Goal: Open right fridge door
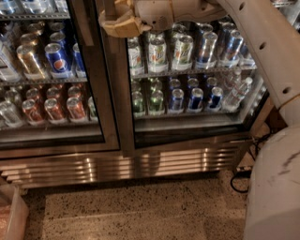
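Observation:
The right fridge door [197, 126] is a steel-framed glass panel with green, silver and blue cans behind it. Its vertical handle [110, 5] runs along the door's left edge by the centre post. My gripper [112, 21], with tan fingers [123, 29], is at the top of the view, shut around that handle. My white arm [262, 42] reaches in from the right across the door. The door's bottom edge sits slightly askew, with a dark gap under it.
The left door [51, 140] shows Pepsi and red cans. A steel vent grille [117, 166] runs below both doors. A black cable [239, 176] lies on the speckled floor at right. My white body [274, 187] fills the lower right. A pale bin [11, 215] sits at lower left.

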Controlling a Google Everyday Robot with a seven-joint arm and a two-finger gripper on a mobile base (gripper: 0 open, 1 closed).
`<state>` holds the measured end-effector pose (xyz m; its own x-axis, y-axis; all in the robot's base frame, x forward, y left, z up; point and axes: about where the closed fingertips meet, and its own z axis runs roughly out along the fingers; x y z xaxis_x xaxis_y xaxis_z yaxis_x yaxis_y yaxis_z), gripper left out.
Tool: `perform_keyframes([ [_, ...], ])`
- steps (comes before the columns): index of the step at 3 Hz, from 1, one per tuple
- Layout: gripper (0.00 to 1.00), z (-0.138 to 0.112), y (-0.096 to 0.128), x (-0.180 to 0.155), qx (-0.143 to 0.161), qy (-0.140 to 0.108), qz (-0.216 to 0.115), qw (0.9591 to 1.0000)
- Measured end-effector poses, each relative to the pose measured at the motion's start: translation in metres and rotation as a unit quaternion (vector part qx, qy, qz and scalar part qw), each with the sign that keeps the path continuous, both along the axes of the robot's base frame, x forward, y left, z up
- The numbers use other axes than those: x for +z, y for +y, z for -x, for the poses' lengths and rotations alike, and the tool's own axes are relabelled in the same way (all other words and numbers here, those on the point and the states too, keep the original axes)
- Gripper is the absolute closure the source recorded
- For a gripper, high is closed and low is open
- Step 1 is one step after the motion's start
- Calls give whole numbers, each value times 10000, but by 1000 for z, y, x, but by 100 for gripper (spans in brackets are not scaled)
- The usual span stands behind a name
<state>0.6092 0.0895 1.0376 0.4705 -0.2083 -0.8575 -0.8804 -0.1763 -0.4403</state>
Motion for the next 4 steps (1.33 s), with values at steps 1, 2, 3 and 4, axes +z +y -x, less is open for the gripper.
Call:
perform_keyframes([
  [1,100,1,-4,0,0,0,0,10000],
  [2,100,6,-3,1,32,35,57,10000],
  [3,100,6,-4,0,32,35,56,10000],
  [4,100,12,-6,1,28,72,42,10000],
])
